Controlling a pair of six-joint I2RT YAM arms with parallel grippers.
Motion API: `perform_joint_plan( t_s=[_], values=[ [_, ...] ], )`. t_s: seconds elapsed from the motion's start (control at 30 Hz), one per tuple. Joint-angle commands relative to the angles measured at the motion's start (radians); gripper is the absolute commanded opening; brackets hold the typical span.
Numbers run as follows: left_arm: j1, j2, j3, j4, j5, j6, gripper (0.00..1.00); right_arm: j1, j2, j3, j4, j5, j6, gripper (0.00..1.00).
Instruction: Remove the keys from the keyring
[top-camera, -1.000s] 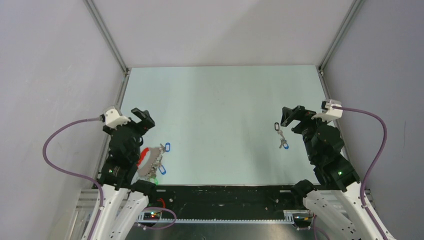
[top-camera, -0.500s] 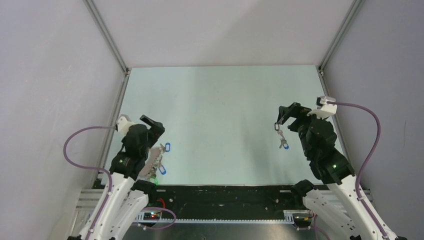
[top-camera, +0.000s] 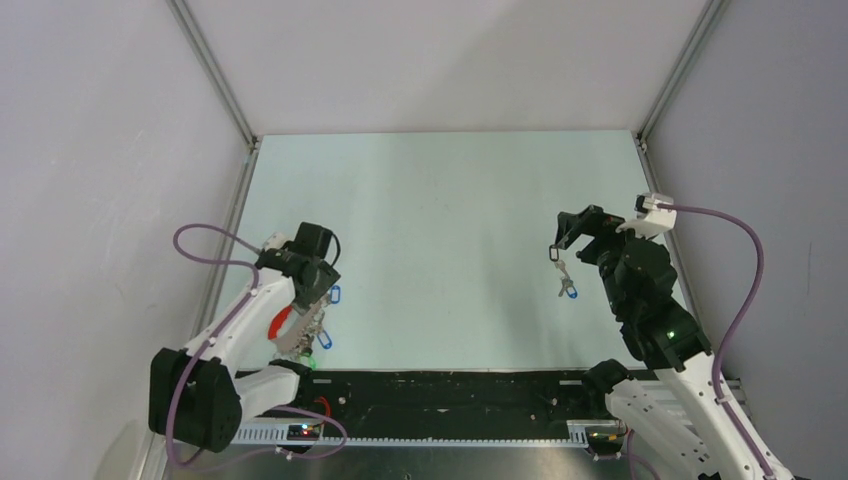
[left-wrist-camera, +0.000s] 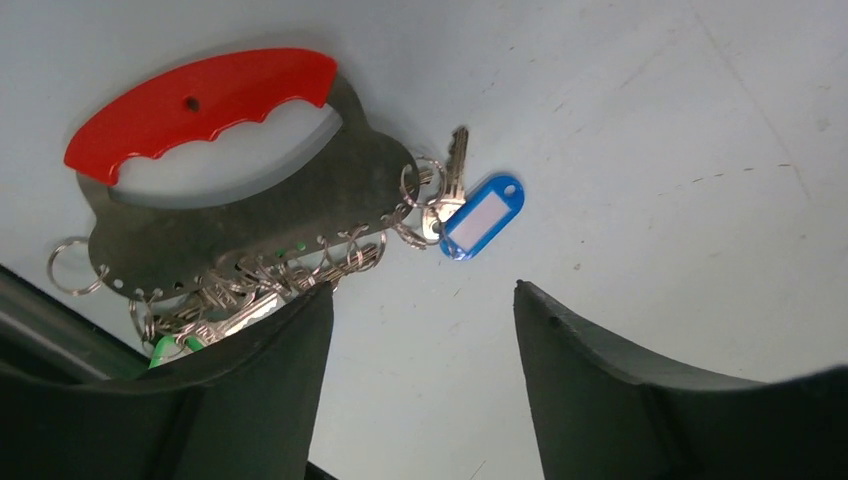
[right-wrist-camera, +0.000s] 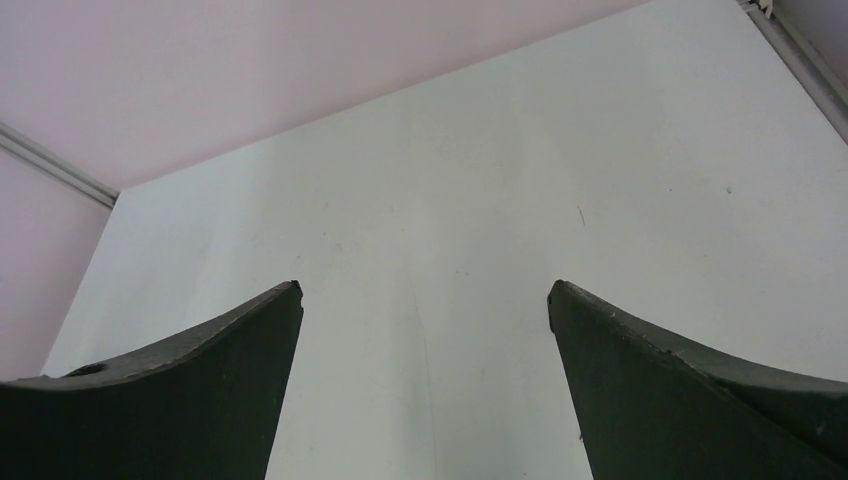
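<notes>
At the near left corner of the pale table (top-camera: 440, 200), we see the left gripper (left-wrist-camera: 422, 290) hanging over the keyring (left-wrist-camera: 250, 200), its two dark fingers spread wide apart and holding nothing. From the left wrist camera the keyring lies flat on the table: a dark metal plate with a row of small holes along its edge, topped by a curved red band (left-wrist-camera: 200, 100). Thin wire loops hang from the holes, and the keys (left-wrist-camera: 232, 314) are bunched along the plate's lower edge, partly hidden behind the left finger (left-wrist-camera: 250, 400). One silver key (left-wrist-camera: 456, 165) lies at the plate's right end, joined by a loop to a blue tag (left-wrist-camera: 481, 215) with a white label, just beside the plate. A green cap (left-wrist-camera: 165, 348) peeks out at the lower left, close to the table's dark near rail. The gap between the fingers opens onto bare table just below the blue tag; neither finger visibly touches the plate, though the left one overlaps the bunched keys in this view and we cannot tell whether it rests on them.

Well apart, on the right side of the table, the right gripper (right-wrist-camera: 424, 290) is also spread open and empty, looking toward the far wall. In the overhead view a small separate cluster of keys (top-camera: 565, 282) with a blue cap sits on the table, well below its fingertips.
</notes>
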Motion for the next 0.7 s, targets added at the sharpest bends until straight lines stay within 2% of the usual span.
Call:
perform_joint_plan(
  t_s=[0.0, 0.13, 0.23, 0.33, 0.5, 0.67],
  values=[
    [-0.013, 0.023, 0.053, -0.096, -0.006, -0.137, 0.68, -0.008, -0.018, 0.005, 0.025, -0.006, 0.018, 0.99],
    [-0.024, 0.064, 0.064, -0.101, 0.034, -0.242, 0.68, -0.016, -0.017, 0.005, 0.025, -0.014, 0.019, 0.99],
    [-0.032, 0.084, 0.045, -0.103, 0.011, -0.327, 0.68, -0.023, -0.018, 0.006, 0.027, -0.028, 0.018, 0.99],
    [-0.033, 0.104, 0.049, -0.096, -0.014, -0.404, 0.61, -0.03, -0.022, 0.006, 0.029, -0.042, 0.02, 0.99],
    [-0.024, 0.216, 0.11, -0.077, -0.03, -0.412, 0.58, -0.036, -0.018, 0.005, 0.032, -0.065, 0.021, 0.99],
    [-0.008, 0.3, 0.103, -0.037, -0.02, -0.42, 0.59, -0.044, -0.02, 0.006, 0.029, -0.078, 0.019, 0.99]
  ],
)
